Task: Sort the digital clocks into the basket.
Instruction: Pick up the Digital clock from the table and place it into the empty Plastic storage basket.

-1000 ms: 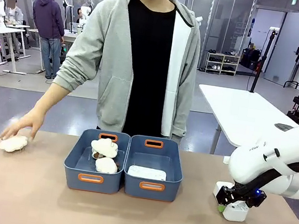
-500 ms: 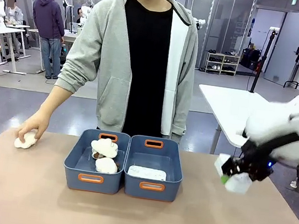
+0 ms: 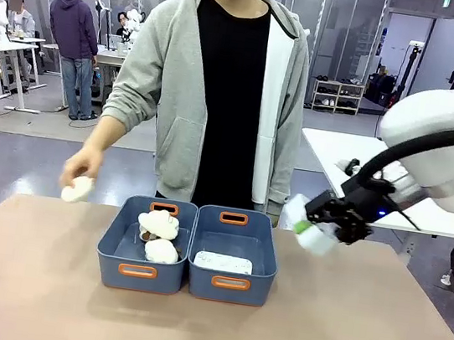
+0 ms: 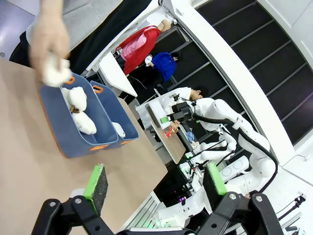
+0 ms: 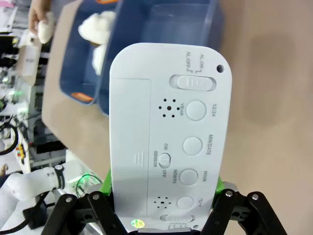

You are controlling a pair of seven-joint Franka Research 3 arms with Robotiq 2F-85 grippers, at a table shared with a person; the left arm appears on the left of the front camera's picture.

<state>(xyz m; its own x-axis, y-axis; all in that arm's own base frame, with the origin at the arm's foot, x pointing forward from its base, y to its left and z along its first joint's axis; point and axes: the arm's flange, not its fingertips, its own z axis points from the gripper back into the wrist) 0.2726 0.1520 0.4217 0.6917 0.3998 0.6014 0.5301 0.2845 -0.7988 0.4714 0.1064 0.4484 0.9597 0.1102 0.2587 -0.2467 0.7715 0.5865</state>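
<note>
Right end effector (image 3: 314,227): clenched on clock (image 5: 168,132). Step: carry over right bin (image 3: 262,283); lower well inside before releasing flat beside stored clock (image 3: 223,262).

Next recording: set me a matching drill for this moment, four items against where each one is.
1. digital clock showing its buttons
2. second digital clock
3. two plush toys
4. single plush toy

A. lying in the right blue bin
B. in the person's hand, above the table
C. clamped in the right gripper, in the air
D. in the left blue bin

Pairs: 1-C, 2-A, 3-D, 4-B
</note>
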